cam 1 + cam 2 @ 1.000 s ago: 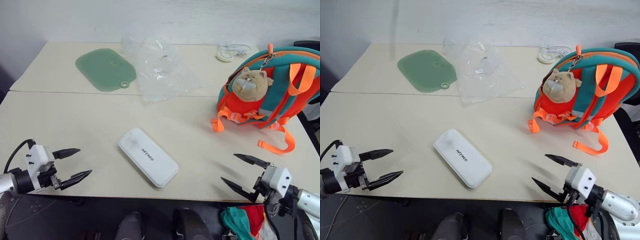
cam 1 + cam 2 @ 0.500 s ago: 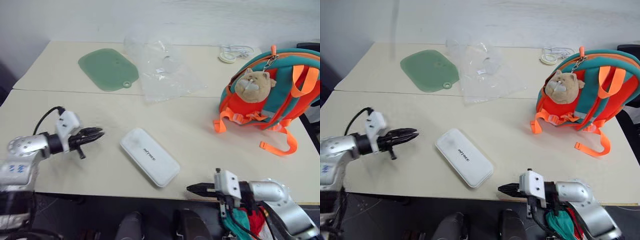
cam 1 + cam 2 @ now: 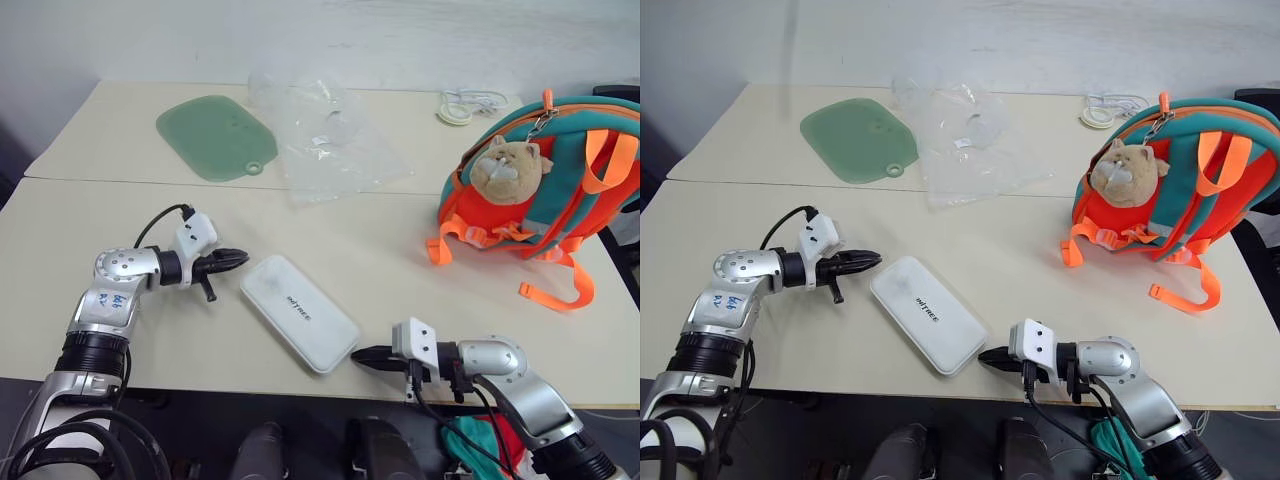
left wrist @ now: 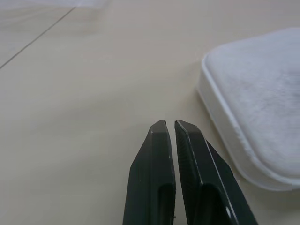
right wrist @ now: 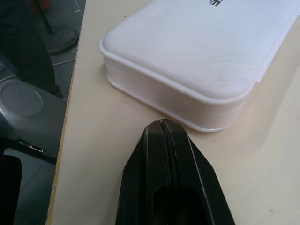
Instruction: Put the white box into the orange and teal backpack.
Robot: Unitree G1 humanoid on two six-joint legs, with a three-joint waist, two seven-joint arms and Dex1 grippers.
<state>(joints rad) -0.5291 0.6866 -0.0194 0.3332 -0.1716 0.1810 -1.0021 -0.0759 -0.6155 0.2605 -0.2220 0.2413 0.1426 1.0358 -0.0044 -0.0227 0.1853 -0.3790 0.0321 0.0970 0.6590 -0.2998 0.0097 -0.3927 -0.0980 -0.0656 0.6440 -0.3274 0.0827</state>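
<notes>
The white box [image 3: 298, 312] lies flat and diagonal on the cream worktop [image 3: 400, 270], near its front edge, lettering facing up. The left end effector [image 3: 236, 259] has its fingers pressed together, holding nothing; the tip sits just beside the box's far left end, and contact cannot be confirmed. The right end effector [image 3: 362, 355] also has its fingers pressed together and empty, its tip at the box's near right corner, close to the worktop edge; contact here cannot be confirmed either.

The orange and teal backpack [image 3: 540, 180] stands upright at the right side of the worktop, well apart from the box, plush bear head facing forward, orange straps trailing onto the surface.

Toward the rear lie a green mat [image 3: 213, 137], a clear plastic bag [image 3: 325, 140] beside it, and a white coiled cable [image 3: 462, 105].
</notes>
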